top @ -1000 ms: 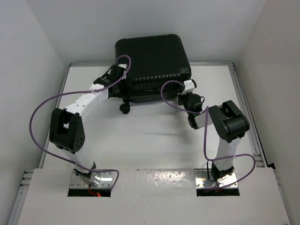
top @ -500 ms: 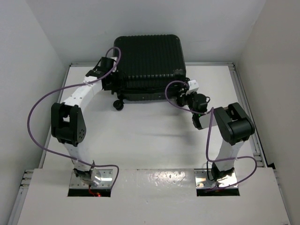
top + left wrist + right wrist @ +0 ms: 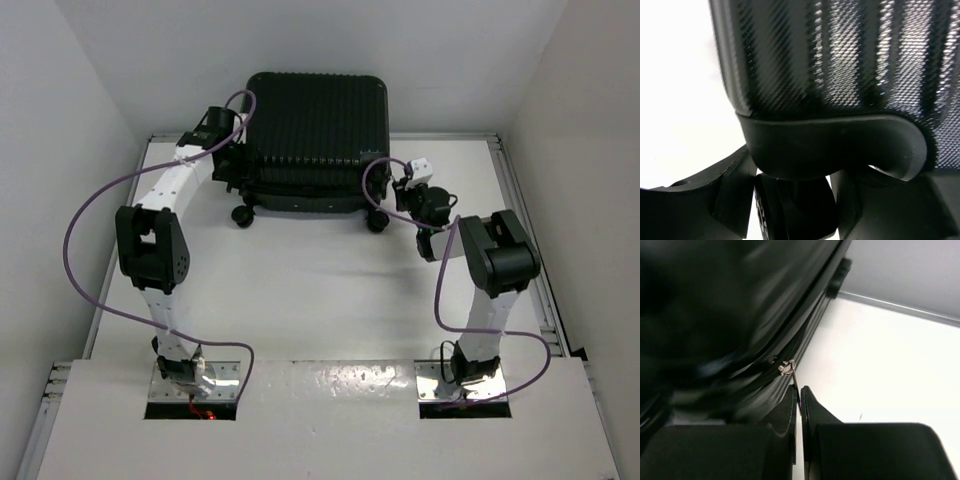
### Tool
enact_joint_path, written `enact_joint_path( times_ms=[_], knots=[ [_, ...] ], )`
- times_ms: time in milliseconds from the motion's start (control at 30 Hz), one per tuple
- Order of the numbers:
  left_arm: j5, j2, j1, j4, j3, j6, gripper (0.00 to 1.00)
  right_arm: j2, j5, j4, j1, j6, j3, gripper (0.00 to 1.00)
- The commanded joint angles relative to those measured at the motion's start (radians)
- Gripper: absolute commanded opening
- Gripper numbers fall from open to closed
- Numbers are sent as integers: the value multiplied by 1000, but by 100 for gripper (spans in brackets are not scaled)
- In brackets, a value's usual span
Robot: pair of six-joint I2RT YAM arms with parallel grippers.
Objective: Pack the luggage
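Luggage: luggage (image 3: 315,130) lies closed at the desk's (image 3: 320,290) far edge, wheels facing the arms.
Left wrist view only: left end effector (image 3: 792,195) with fingers apart astride a corner wheel (image 3: 790,212); whether it grips, I cannot tell.
Right wrist view only: right end effector (image 3: 799,392) with fingers together, pinching the zipper pull (image 3: 792,372).

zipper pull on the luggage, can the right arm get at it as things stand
Yes, it seems so. In the wrist view the right gripper is shut with the thin zipper pull pinched between its fingers, at the seam of the luggage. Nothing stands between them.
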Motion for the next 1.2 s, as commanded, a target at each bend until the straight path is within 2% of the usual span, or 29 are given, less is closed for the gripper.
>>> enact_joint_path(
  times_ms=[0,100,233,267,333,367,400,467,567,600,700,833,1033,1167],
  knots=[
    [-337,114,128,289,44,90,0,74,171,85,-91,-21,145,0],
    [-346,160,146,311,96,115,0,190,193,73,-103,-36,349,0],
    [-314,188,166,354,138,125,0,304,202,40,-106,-35,506,0],
    [-287,188,166,364,138,125,0,344,204,34,-102,-36,594,0],
    [-218,179,177,397,138,95,2,405,187,28,-96,-32,644,0],
    [-119,148,191,410,108,95,13,410,169,27,-94,-32,691,0],
    [-60,123,202,458,88,84,60,417,162,34,-85,-33,696,0],
    [57,64,202,507,20,93,98,396,120,40,-62,-20,682,0],
    [175,-73,202,587,-38,134,100,367,55,82,-7,-1,613,0],
    [260,-103,211,587,-48,145,100,324,40,94,4,14,549,0],
    [409,-208,211,523,-48,185,100,260,-32,164,79,42,451,0],
    [534,-344,211,417,-159,205,100,211,-95,230,189,91,383,0],
    [583,-554,89,273,-389,296,100,169,-147,270,337,171,363,0],
    [593,-605,-4,172,-443,311,100,122,-151,257,386,221,342,0]
  ],
)
